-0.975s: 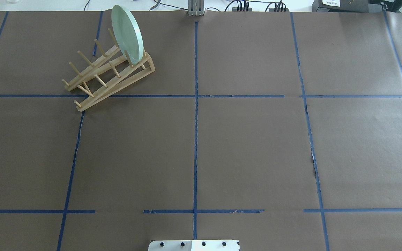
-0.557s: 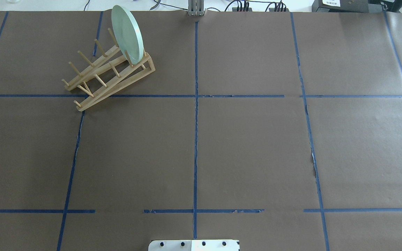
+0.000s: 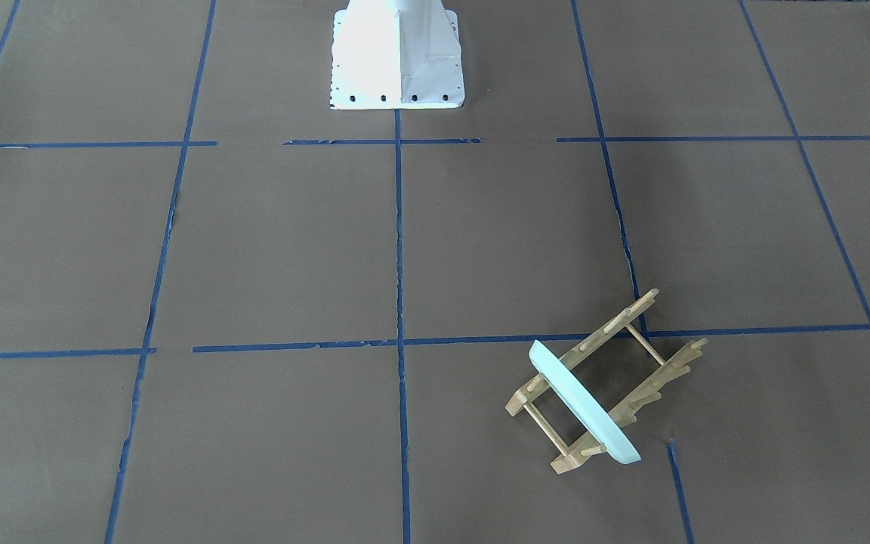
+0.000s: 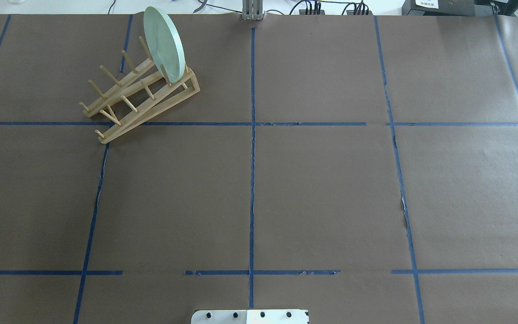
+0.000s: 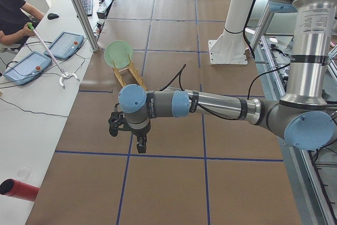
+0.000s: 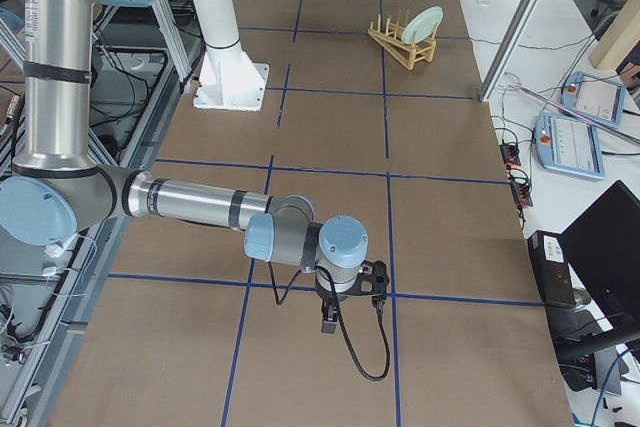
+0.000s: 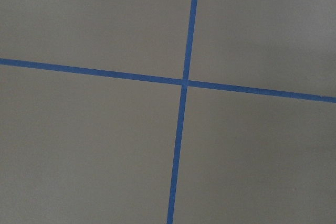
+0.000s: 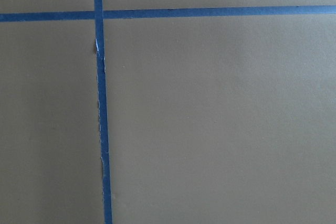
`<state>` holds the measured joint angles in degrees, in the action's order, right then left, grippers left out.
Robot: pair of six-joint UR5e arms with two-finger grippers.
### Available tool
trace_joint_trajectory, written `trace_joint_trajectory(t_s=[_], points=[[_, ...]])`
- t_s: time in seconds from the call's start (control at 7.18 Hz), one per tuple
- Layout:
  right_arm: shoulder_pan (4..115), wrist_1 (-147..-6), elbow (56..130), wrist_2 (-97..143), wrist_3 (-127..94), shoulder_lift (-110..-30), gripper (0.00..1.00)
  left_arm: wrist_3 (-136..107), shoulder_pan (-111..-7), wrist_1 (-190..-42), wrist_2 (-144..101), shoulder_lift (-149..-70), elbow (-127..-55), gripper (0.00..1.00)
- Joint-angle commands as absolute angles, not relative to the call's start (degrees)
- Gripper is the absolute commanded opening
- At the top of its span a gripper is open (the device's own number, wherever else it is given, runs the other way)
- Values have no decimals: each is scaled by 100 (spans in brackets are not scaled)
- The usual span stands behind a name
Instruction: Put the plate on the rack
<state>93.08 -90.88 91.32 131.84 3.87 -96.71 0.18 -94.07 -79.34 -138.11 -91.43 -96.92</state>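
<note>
The pale mint-green plate stands on edge between the pegs at the far end of the light-wood rack, at the table's far left. In the front-facing view the plate crosses the rack near its lower end. My left gripper hangs over the brown table well away from the rack. My right gripper hangs over the table's other end, far from the plate. Both grippers show only in the side views, so I cannot tell whether they are open or shut. Both wrist views show only paper and blue tape.
The white robot base stands at the near table edge. Blue tape lines divide the brown paper. A person with tablets sits past the far edge, far from a red cylinder. A cable loops under my right wrist.
</note>
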Motion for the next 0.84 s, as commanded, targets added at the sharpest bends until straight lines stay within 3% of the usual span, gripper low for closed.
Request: trace_joint_trajectory(t_s=[0.0, 0.7], points=[[9308, -9088, 9132, 13184, 387, -9668, 100, 132, -9413, -7928, -13642, -9132, -9694, 100], [9308, -9088, 9132, 13184, 387, -9668, 100, 141, -9422, -7954, -13438, -9158, -9791, 100]])
